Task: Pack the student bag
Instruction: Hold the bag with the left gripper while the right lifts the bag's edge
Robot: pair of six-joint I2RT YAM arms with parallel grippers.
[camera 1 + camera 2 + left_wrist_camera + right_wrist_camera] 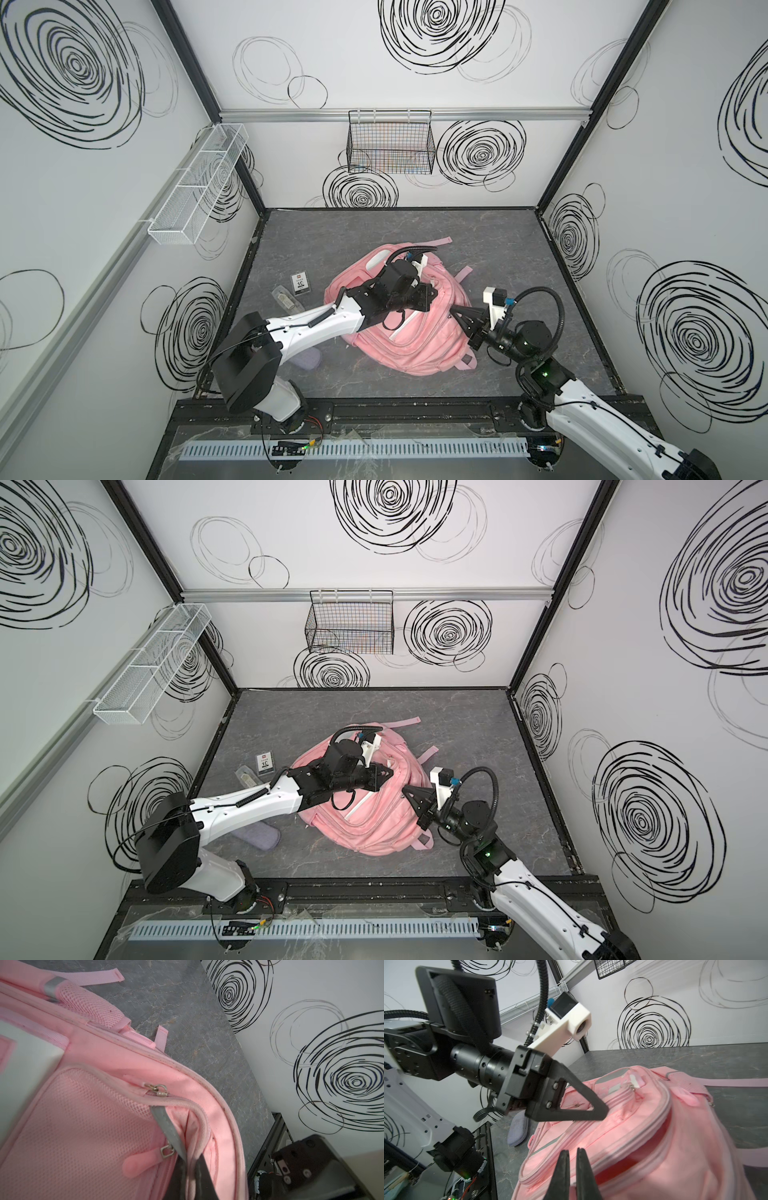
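The student bag (409, 336) lies slumped on the grey marbled table (519, 257), near its middle, pockets facing up and pink straps trailing from its far edge. The left gripper (190, 1160) reaches over the bag's upper half. Its jaws are closed on the piped rim of a mesh-fronted pocket, with the pale pink edging pinched between the two dark fingers beside a grey strip (169, 1126). A pink zip tab (141, 1162) lies on the mesh just beside that grip. The right gripper (572, 1152) points at the bag from the right arm's side. Its jaws are drawn nearly together just above the pink fabric, and it is unclear whether the tips touch it. In the right wrist view a long zip on the bag gapes below those tips, showing a dark reddish inside (629, 1162). On the left arm's side of the bag, a small card marked "1C" (300, 283) and a clear case (286, 301) lie near each other. A lilac pouch (259, 833) lies nearer the robot, close to the bag and partly under the left arm.
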